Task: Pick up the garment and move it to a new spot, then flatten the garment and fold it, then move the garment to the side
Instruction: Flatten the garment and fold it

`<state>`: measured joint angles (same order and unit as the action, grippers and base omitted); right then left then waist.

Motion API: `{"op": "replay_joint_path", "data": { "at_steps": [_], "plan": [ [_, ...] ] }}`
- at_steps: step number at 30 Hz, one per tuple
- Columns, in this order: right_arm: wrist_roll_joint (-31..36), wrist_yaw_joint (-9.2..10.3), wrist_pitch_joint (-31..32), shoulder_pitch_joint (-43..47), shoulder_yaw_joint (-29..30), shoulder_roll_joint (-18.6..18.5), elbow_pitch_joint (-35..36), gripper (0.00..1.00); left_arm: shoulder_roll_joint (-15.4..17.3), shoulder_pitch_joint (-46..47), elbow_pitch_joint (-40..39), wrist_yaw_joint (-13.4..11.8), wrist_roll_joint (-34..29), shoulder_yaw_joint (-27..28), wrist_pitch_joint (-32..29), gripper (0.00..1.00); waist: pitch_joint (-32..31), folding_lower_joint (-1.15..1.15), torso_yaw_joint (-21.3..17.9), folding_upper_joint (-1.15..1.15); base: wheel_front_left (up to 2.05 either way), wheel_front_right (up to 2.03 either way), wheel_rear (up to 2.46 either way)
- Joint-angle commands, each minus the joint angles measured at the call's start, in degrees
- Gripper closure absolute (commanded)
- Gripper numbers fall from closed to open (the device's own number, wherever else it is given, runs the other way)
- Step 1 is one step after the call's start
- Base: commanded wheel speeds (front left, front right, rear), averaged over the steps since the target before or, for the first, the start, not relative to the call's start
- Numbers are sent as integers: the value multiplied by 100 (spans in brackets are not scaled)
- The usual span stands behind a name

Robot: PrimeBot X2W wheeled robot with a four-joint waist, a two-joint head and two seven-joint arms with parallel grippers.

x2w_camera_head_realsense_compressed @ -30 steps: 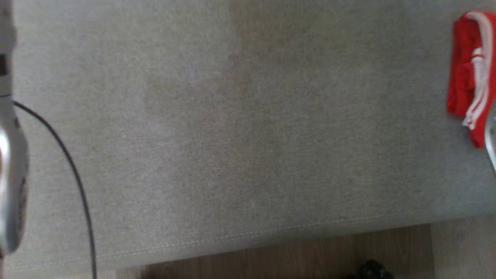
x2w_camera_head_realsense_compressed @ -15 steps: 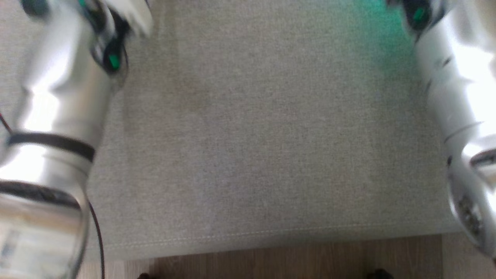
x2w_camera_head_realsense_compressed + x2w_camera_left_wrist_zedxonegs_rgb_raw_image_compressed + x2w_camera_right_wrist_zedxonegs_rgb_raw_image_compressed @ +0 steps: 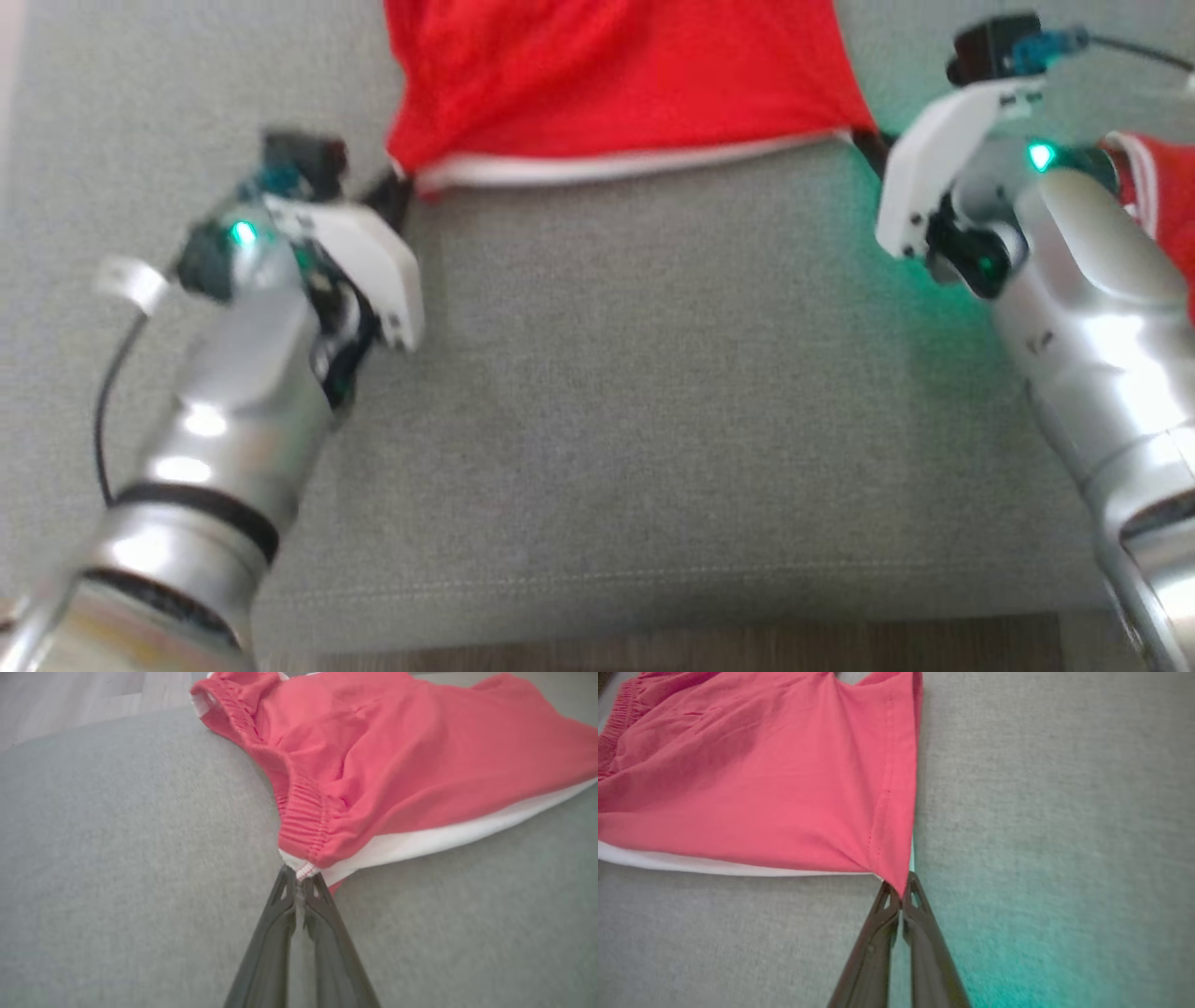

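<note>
The garment point(image 3: 616, 79) is a pair of red shorts with a white edge, held up by its near corners and stretched between my grippers above the grey cushion point(image 3: 653, 373). My left gripper point(image 3: 397, 187) is shut on its near-left corner, at the elastic waistband point(image 3: 303, 821). My right gripper point(image 3: 868, 145) is shut on the near-right corner, where a stitched hem point(image 3: 882, 812) ends. In the left wrist view the garment point(image 3: 411, 760) fans away from the left gripper point(image 3: 301, 875). In the right wrist view the red cloth point(image 3: 761, 779) spreads from the right gripper point(image 3: 900, 891) to the left.
A second red piece with white stripes point(image 3: 1158, 187) lies at the far right behind my right forearm. The cushion's stitched front edge point(image 3: 653, 583) runs along the bottom, with wooden floor point(image 3: 653, 649) beyond it. A black cable point(image 3: 101, 411) hangs by my left arm.
The head camera's view is about the same. Both grippers and the stretched garment have come into view; a second ago there was bare cushion and a red piece at the right edge.
</note>
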<state>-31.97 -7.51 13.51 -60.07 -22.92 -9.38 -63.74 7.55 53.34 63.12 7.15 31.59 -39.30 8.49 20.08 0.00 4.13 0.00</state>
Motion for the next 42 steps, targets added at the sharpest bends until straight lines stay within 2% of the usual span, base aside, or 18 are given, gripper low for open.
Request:
{"op": "replay_joint_path", "data": {
  "at_steps": [1,11,19,23,29,31,34,42],
  "plan": [
    [-113,2,87,120,-124,-54,207,100,216,4,-188,32,79,12,-42,100,-260,0,35,0,0,0,0],
    [-590,2,909,901,-892,-849,791,100,493,-823,-689,33,378,-578,-12,100,-931,0,79,0,0,0,0],
    [-1434,2,2237,1647,-1597,-1606,1894,100,590,-1543,-1062,34,611,-891,-115,100,-1455,0,145,0,0,0,0],
    [-1759,2,2893,2027,-1823,-2092,2453,100,665,-1997,-1380,34,971,-952,-394,100,-1688,0,190,0,0,0,0],
    [-2282,2,3946,2689,-1748,-2633,3001,100,1015,-2675,-2232,34,1413,-1155,-894,100,-2008,0,299,0,0,0,0],
    [-2323,2,4085,2795,-1725,-2698,3099,100,1070,-2811,-2388,34,1538,-1157,-1029,100,-2056,0,314,0,0,0,0],
    [-2379,2,4425,3118,-1678,-2855,3437,100,1316,-3158,-2903,18,1730,-1188,-1327,100,-2229,0,342,0,0,0,0],
    [-2397,2,5204,3963,-1320,-3265,4379,100,1939,-3968,-4503,-302,2009,-1284,-1924,100,-2445,0,418,0,0,0,0]
  ]
}}
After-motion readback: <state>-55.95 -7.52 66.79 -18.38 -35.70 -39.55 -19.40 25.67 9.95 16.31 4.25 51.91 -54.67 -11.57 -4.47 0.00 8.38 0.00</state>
